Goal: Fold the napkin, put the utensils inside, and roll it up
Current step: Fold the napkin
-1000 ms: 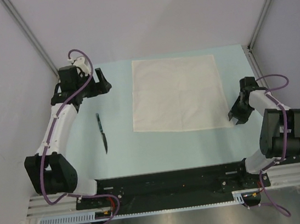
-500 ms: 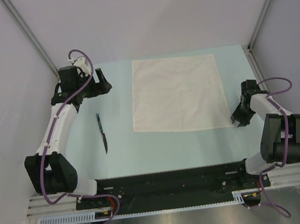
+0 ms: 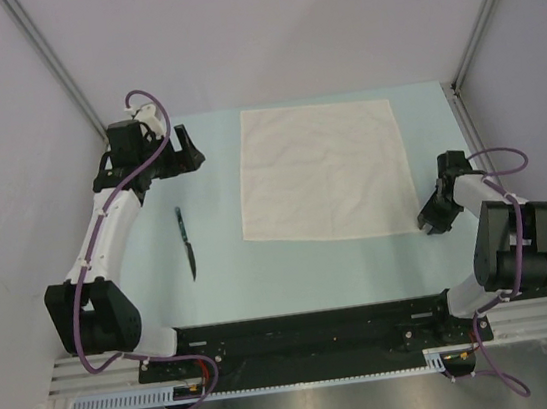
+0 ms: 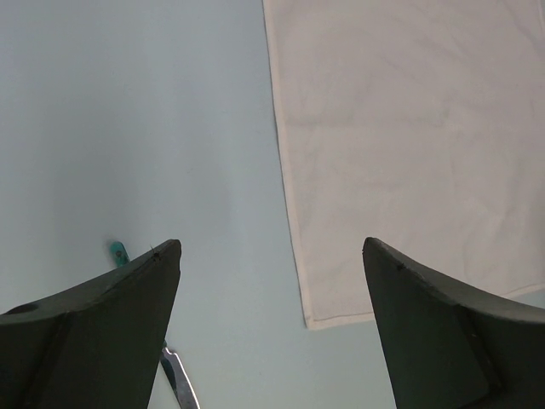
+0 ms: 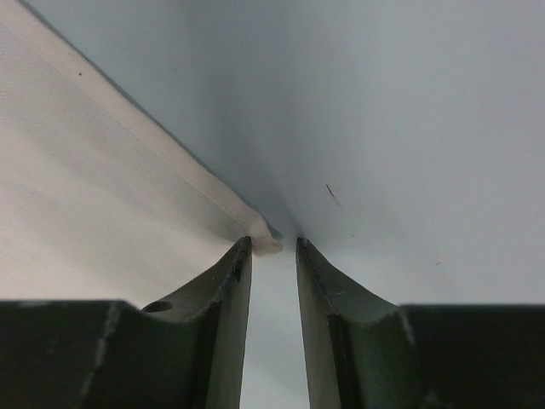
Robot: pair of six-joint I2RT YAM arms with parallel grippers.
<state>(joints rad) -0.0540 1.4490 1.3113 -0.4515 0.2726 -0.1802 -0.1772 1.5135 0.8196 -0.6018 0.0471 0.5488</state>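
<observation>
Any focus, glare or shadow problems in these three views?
Top external: even light, sharp, no glare; white napkin low-contrast on the pale table. Left wrist: left pincer dark, featureless, edges soft. Right wrist: napkin corner at the right pincer blurry, grey shadow beside it.

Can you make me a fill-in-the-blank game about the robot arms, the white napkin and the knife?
1. The napkin lies flat and is not yet ____.
2. The knife lies on the robot's ____ side of the napkin.
3. The right gripper has its fingers at one ____ of the napkin.
4. The left gripper holds nothing, and its fingers are wide ____.

Missing words: folded; left; corner; open
</observation>
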